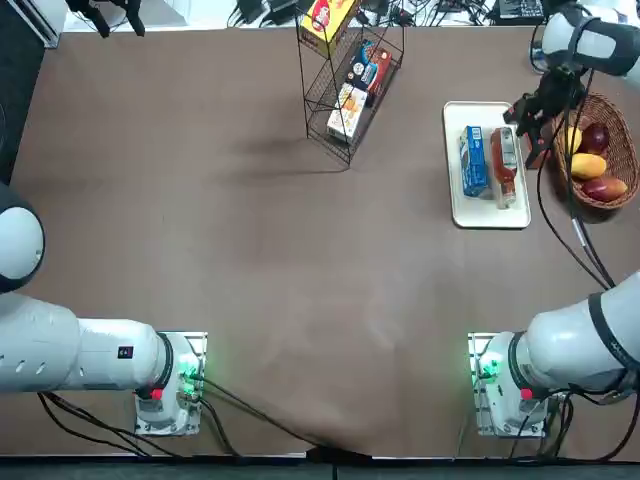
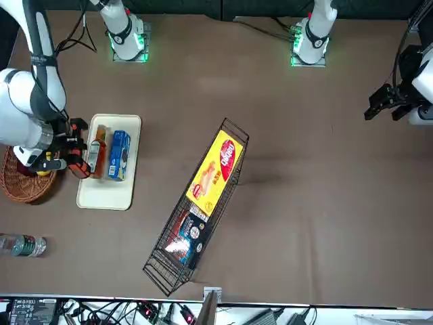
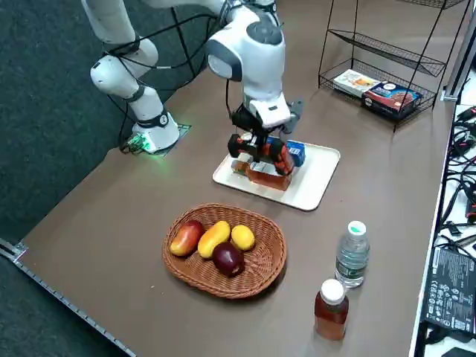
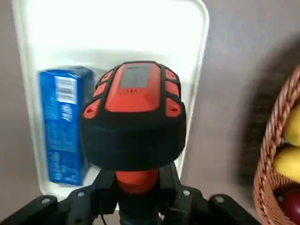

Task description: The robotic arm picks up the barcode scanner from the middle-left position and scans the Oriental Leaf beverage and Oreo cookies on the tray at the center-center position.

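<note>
**Scanner Held Over the Tray**

The right gripper (image 4: pixel 140 197) was clenched on the barcode scanner (image 4: pixel 134 112), its two fingers pressed against the scanner's red-orange handle in the wrist view. The scanner's black-and-orange head pointed down toward the tray (image 1: pixel 455 205), which lay on the brown counter (image 1: pixel 250 250) on the robot's right side, toward the far edge. From overhead, the gripper (image 1: pixel 527 118) hung just beside the tray's right edge, between the tray and the wicker fruit basket (image 1: pixel 622 150).

On the tray, the Oreo cookies (image 1: pixel 473 160) and the Oriental Leaf beverage (image 1: pixel 503 165) lay flat, side by side and lengthwise, with the bottle nearer the gripper. In the wrist view the blue packet (image 4: pixel 61 126) showed beside the scanner's head, while the bottle was hidden behind it.

The basket (image 3: pixel 264 271) held a few pieces of fruit. Two upright bottles (image 3: pixel 342 279) stood near it at the counter's edge. A black wire rack (image 2: pixel 196 217), set at an angle, carried a yellow box and other boxes near the middle of the counter's far side.
</note>
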`<state>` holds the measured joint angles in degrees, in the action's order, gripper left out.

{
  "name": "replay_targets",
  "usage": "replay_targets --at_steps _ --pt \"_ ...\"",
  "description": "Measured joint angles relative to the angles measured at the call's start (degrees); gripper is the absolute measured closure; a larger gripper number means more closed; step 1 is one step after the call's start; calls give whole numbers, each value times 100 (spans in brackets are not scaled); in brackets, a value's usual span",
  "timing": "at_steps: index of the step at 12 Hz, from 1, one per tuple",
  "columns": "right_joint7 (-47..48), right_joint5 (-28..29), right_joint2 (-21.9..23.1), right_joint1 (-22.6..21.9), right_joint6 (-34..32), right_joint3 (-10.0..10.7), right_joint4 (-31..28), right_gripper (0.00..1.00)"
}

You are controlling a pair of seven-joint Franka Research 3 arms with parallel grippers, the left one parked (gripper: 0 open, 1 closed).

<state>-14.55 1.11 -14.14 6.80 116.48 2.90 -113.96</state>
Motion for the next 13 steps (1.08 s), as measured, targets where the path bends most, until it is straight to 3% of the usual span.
replay_targets --at_steps 4,5,9,13 --pt "512 420 258 -325 -17 -396 97 58" --pt "1027 474 295 -752 -3 -528 96 58" --pt "1718 485 192 -1466 358 -572 -22 58" --pt "2351 485 -156 -1910 1318 -574 -354 58"
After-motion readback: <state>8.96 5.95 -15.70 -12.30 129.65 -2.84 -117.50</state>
